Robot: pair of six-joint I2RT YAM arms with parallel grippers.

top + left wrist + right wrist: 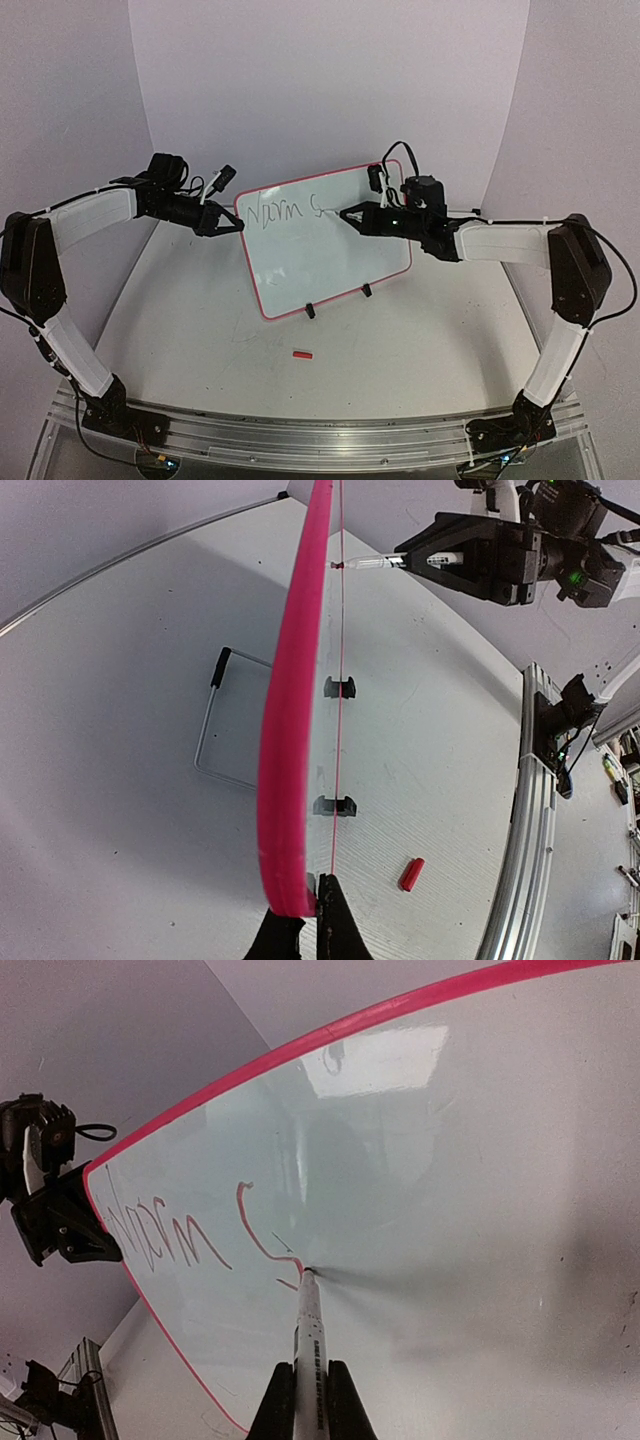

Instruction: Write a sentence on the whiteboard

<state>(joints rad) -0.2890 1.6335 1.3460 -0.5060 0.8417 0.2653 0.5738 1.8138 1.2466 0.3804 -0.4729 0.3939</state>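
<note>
**One word down, the second barely begun**

The whiteboard [330, 250] stands near the middle of the desk [420, 345] on its two black clip feet [311, 311], leaning back a little, its writing face turned toward the arms. The left gripper [305, 920] is pinched tight on the pink rim at the board's left edge, steadying it. The right gripper [311, 1405] is closed around a marker [308, 1330], and the marker's tip touches the glossy surface just beside the last stroke.

Of the sentence [285, 211], only the upper left corner of the board carries ink: a first word that reads roughly "Norm", then a single curling letter like an "s" where the tip now rests. The rest of that line and everything below it is bare white.

By my reckoning this is an early stage, with most of the writing left to do. A small red piece [302, 354], perhaps the marker's cap, lies on the desk in front of the board.
</note>
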